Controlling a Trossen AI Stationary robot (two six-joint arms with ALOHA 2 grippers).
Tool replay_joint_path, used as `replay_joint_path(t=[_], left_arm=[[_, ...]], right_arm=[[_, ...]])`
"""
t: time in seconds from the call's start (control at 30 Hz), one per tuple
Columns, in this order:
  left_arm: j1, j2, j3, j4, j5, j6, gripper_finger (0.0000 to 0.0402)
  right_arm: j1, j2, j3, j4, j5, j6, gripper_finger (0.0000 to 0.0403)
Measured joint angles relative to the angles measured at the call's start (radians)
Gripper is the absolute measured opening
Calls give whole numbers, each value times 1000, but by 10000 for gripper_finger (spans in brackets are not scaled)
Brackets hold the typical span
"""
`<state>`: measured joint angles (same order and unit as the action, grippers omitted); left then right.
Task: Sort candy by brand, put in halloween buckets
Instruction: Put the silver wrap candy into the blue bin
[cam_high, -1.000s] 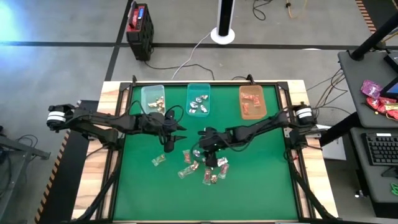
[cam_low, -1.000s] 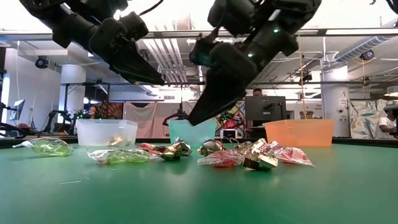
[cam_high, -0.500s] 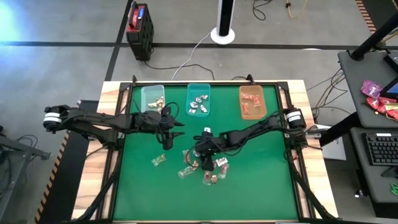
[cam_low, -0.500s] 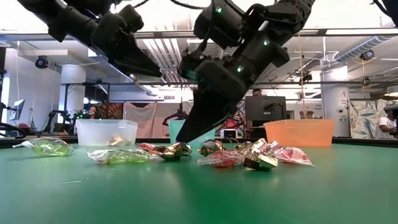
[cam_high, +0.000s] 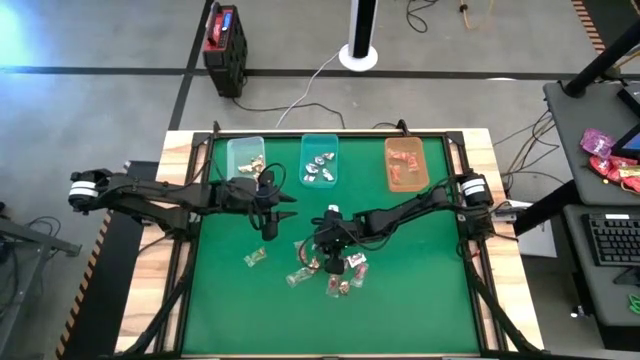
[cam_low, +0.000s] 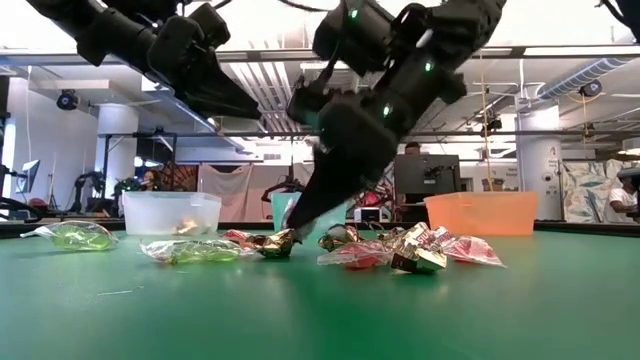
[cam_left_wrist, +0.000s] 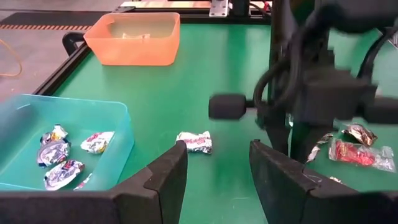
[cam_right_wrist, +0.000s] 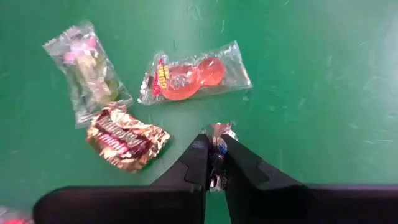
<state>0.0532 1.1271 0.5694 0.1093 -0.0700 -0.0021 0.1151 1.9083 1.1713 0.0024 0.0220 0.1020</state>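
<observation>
Right gripper (cam_right_wrist: 214, 163) pinches a small silver-wrapped candy (cam_right_wrist: 219, 138) on the green table (cam_right_wrist: 311, 74), beside the gold-brown wrapped candy (cam_right_wrist: 126, 138) (jaws nearly together). Left gripper (cam_left_wrist: 214, 163) hangs open near the teal translucent plastic bin (cam_left_wrist: 93, 112).

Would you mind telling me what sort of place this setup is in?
Probably a robotics lab or workshop: exposed ceiling ducts, a computer monitor behind the green table, and a keyboard on a side desk.

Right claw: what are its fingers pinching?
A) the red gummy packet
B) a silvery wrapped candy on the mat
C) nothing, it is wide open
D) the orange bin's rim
B: the right claw is shut on a silvery wrapped candy, with the red gummy packet lying apart.
</observation>
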Motion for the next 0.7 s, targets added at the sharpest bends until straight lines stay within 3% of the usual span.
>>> replay_joint_path(t=[0.13,0.33,0.4,0.47,0.6,0.63,0.7], left_arm=[[0,0,0,-5,0,0,157],[0,-23,-2,-24,0,5,157],[0,-39,1,-24,-1,17,157],[1,-54,7,-31,-1,30,157],[1,-79,27,-27,-2,57,157],[1,-82,30,-25,-2,65,157],[1,-87,34,-31,-3,73,157]], right_arm=[[-26,-86,4,-104,9,-51,28],[-131,-258,22,-250,176,-159,22],[-199,-299,22,-251,150,-158,22],[-286,-323,22,-246,-3,-119,21],[-462,-329,15,-176,-491,-47,20],[-491,-322,14,-144,-557,-34,20],[-536,-304,14,-96,-592,17,20]])
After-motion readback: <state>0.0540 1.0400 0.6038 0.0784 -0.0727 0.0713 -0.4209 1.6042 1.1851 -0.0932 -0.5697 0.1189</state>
